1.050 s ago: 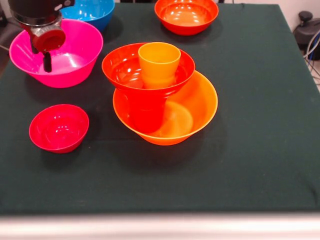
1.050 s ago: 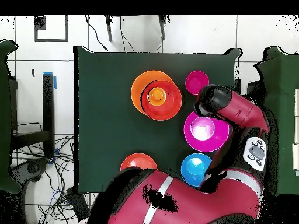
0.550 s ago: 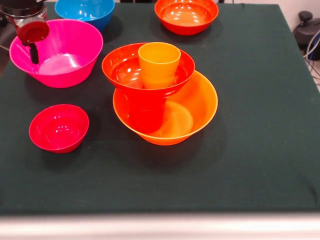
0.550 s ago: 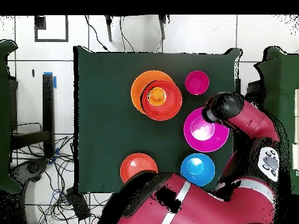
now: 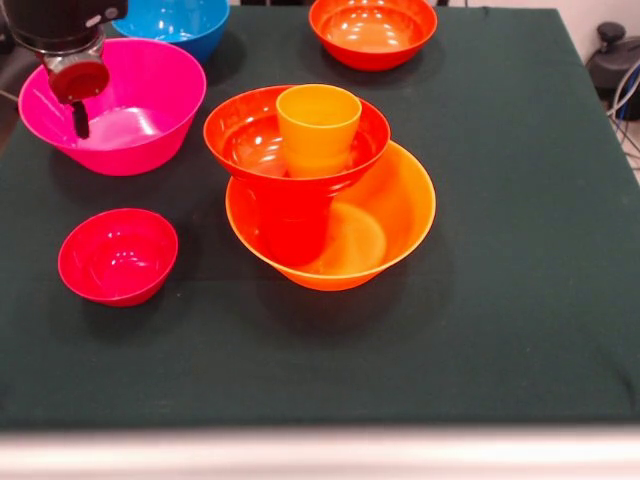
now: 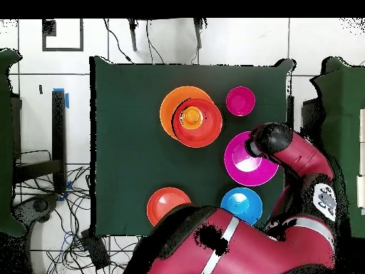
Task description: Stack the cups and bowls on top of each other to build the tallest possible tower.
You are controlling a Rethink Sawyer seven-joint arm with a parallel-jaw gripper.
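So far the tower [image 5: 325, 200] stands mid-desk: wide glossy orange plastic bowl [image 5: 395, 225], red-orange bowl [image 5: 240, 135], orange cup [image 5: 318, 125]. Pink [image 5: 150, 100], blue [image 5: 185, 20], crimson [image 5: 118, 255] and a second orange bowl [image 5: 372, 30] remain loose. The gripper [image 5: 78, 100] hovers over the pink bowl; whether its jaws are spread, I cannot tell.

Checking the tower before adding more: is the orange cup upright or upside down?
Upright. The orange cup stands mouth up inside the red-orange bowl, its open rim and hollow inside showing in the front view.
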